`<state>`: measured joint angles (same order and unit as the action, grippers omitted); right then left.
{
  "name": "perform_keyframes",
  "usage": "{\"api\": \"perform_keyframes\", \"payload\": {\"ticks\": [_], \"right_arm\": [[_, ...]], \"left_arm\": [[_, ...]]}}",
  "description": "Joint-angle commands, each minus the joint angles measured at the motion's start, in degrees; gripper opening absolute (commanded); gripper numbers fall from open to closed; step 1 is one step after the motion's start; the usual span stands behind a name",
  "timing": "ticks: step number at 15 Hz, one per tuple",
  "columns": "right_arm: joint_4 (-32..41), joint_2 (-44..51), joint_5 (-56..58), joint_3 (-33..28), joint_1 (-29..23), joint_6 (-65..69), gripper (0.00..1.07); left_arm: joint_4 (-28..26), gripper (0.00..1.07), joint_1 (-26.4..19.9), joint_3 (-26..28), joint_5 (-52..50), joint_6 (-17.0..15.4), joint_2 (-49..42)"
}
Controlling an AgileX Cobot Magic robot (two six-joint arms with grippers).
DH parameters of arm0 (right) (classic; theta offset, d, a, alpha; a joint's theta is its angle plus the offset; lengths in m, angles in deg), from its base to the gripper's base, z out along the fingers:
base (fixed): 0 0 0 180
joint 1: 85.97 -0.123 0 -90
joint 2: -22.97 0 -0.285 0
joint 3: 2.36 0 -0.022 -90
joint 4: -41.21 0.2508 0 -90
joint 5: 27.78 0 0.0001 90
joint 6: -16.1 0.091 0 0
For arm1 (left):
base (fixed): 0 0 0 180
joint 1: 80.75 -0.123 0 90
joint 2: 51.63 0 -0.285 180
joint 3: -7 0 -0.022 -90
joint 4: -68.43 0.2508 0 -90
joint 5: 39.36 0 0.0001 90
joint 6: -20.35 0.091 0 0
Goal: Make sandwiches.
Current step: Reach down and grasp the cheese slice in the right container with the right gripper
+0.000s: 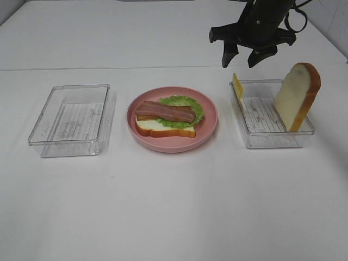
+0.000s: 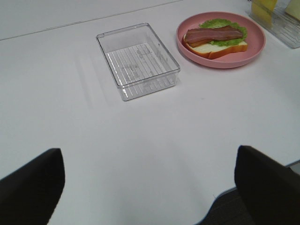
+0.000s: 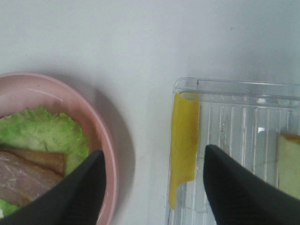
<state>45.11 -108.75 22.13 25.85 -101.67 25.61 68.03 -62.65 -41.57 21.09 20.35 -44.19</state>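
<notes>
White table (image 1: pixel 174 212) carries three things in a row. Clear plastic tray (image 1: pixel 73 117) on the left, pink round plate (image 1: pixel 209 128) in the middle, second clear tray (image 1: pixel 272 140) on the right. All sit flat, apart from each other.

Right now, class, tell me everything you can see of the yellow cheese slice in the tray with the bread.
The cheese slice is a thin, flat, yellow toy piece, smooth and matte like foam or soft plastic. It stands on edge in the clear plastic tray, leaning along the wall nearest the pink plate, its top corner above the rim. Only the tray touches it: the bread slice leans at the far wall, and the open right gripper hovers above.
</notes>
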Motion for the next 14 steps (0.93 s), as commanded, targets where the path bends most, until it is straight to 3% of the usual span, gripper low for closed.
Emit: {"api": "perform_keyframes", "payload": {"ticks": [1, 7, 10, 14], "right_arm": [[-0.11, -2.86, -0.57, 2.01, 1.15, 0.4, 0.57], [1.2, -7.33, -0.97, 2.29, 3.15, 0.46, 0.54], [1.26, -7.91, -1.26, 2.29, 3.15, 0.46, 0.41], [1.2, -7.91, -0.86, 2.29, 3.15, 0.46, 0.0]], "left_arm": [[-0.29, 0.92, 0.46, -0.11, -0.57, 0.0, -1.09], [-0.29, 0.92, 0.46, -0.11, -0.57, 0.0, -1.09], [-0.29, 0.92, 0.46, -0.11, -0.57, 0.0, -1.09], [-0.29, 0.92, 0.46, -0.11, -0.57, 0.0, -1.09]]}}
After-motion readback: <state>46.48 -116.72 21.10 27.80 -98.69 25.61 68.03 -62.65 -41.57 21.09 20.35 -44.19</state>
